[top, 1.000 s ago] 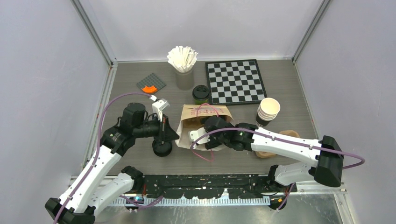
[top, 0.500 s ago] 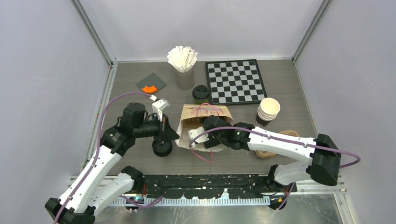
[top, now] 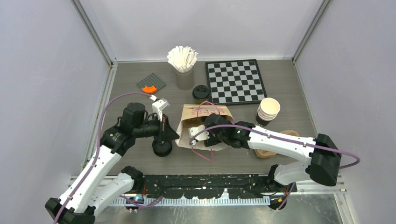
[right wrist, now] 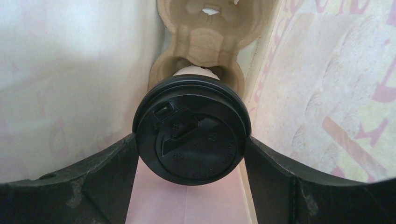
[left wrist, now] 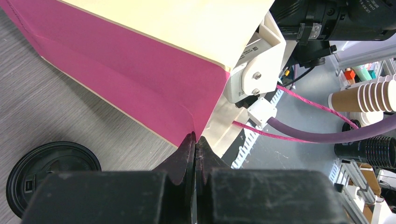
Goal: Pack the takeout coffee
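Observation:
A cream paper bag [top: 206,115] with pink handles lies open at the table's middle. My left gripper [left wrist: 196,140] is shut on its pink-lined edge [left wrist: 140,88] and holds the mouth open. My right gripper [right wrist: 191,144] is inside the bag, shut on a takeout coffee by its black lid [right wrist: 191,128]. It holds the cup over a socket of a brown pulp carrier [right wrist: 205,32] in the bag. A second lidded coffee [top: 201,93] stands behind the bag. A third [top: 162,148], also in the left wrist view [left wrist: 49,172], stands below my left gripper.
A stack of empty paper cups [top: 268,111] stands right of the bag, and another pulp carrier [top: 290,135] lies partly under my right arm. A chessboard [top: 235,81], a holder of white stirrers [top: 183,59] and a grey plate with an orange piece [top: 151,84] are at the back.
My right wrist has pushed slightly farther into the bag with the cup. My left arm has held still on the bag's edge.

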`<state>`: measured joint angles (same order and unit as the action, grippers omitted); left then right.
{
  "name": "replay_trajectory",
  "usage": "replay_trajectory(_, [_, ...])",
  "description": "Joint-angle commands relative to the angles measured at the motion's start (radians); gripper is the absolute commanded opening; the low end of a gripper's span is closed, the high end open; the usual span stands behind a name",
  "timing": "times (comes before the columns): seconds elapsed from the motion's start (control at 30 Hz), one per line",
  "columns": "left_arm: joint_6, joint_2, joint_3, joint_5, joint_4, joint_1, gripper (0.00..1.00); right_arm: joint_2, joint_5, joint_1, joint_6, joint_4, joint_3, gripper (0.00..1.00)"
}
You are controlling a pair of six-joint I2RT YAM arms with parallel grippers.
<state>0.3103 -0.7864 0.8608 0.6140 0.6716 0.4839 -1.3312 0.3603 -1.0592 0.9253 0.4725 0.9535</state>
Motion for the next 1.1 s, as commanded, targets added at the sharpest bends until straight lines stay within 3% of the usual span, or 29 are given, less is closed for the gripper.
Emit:
replay_trajectory(0.0, [0.0,0.004,0.007,0.024,-0.026,0.0,0.0,-0.005,-0.012,0.017,-0.024,0.018,-0.003,0.7])
replay_trajectory(1.07, [-0.005,-0.006,0.012,0.026,-0.019,-0.001,0.0,-0.037,-0.011,0.045,-0.055,-0.002,-0.026,0.71])
